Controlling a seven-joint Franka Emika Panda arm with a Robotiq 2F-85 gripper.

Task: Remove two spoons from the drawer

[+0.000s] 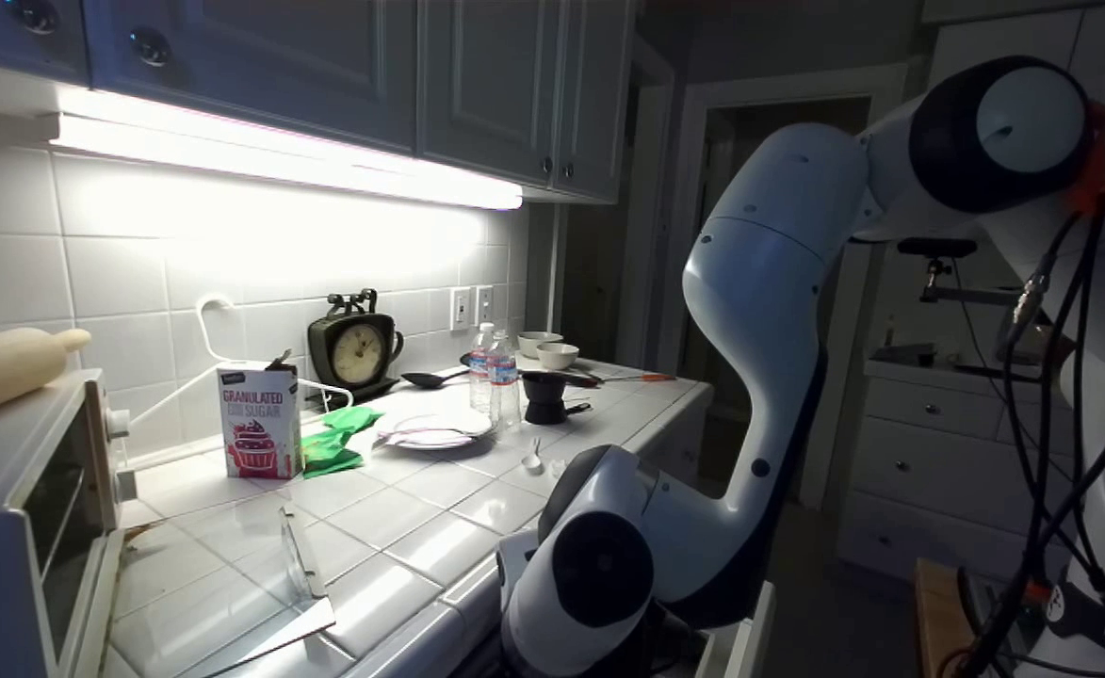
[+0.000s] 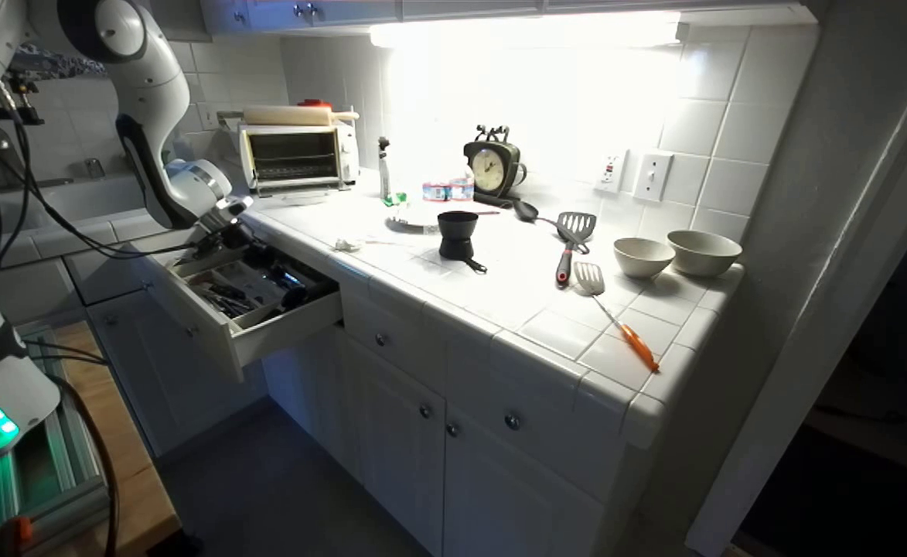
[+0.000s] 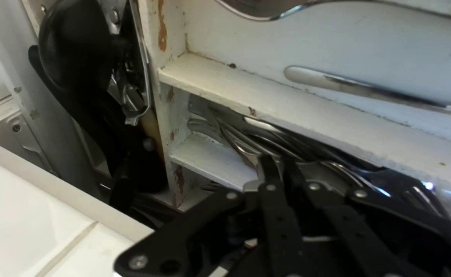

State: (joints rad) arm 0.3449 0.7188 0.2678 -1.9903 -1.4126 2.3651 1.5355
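Drawer (image 2: pixel 287 333) with jumbled cutlery (image 3: pixel 273 140) inside, just beneath the hand (image 3: pixel 281 165).

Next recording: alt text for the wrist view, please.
Robot fingers, close together, at jumbled metal cutlery in the drawer; whether they grip anything is unclear. Two more metal utensils show beyond a divider, black utensils at left.

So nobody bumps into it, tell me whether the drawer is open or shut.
Open. In an exterior view the drawer juts out from the cabinets, and the wrist view shows cutlery inside.
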